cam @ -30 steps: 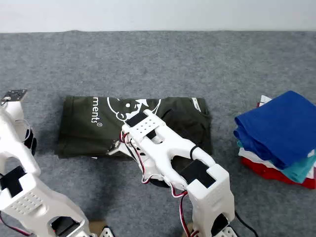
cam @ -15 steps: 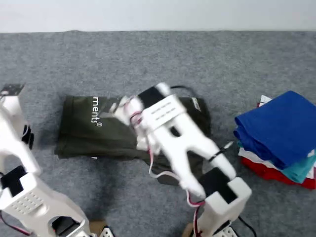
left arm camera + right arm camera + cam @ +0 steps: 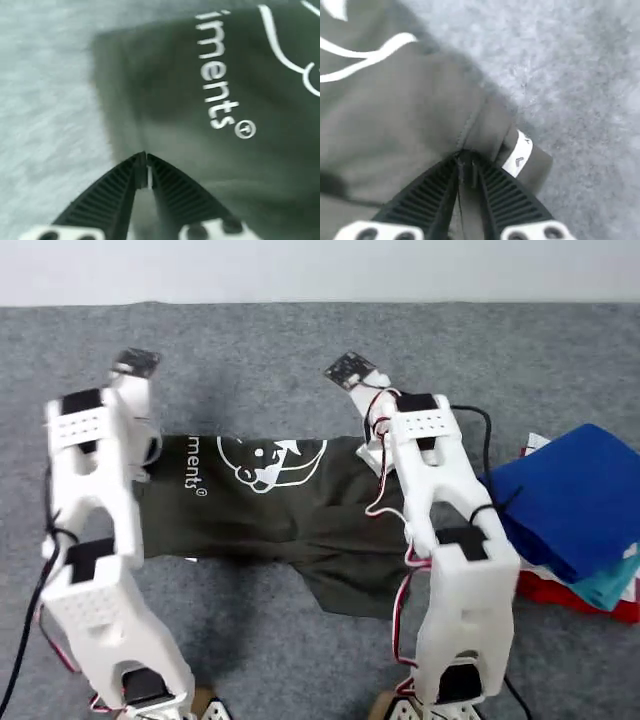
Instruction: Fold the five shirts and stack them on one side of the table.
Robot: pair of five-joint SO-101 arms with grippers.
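A dark green shirt (image 3: 270,510) with white print lies flat mid-table, one rumpled flap hanging toward the near edge. My left gripper (image 3: 142,462) sits at the shirt's far left corner. In the left wrist view it (image 3: 145,162) is shut, its tips empty over the shirt's (image 3: 240,75) edge beside the white lettering. At the far right corner is my right gripper (image 3: 378,455). In the right wrist view it (image 3: 467,162) is shut on a fold of the shirt (image 3: 395,110) next to a small white label (image 3: 520,152).
A stack of folded shirts (image 3: 565,510) stands at the right edge of the table, blue on top, then teal, white and red. The grey felt table (image 3: 300,360) has bare room behind the green shirt and to its left.
Both arms swung from the near side to the shirt's far corners. The right gripper left the shirt's middle, and the left arm came in from the table's left edge. The shirt now lies more spread.
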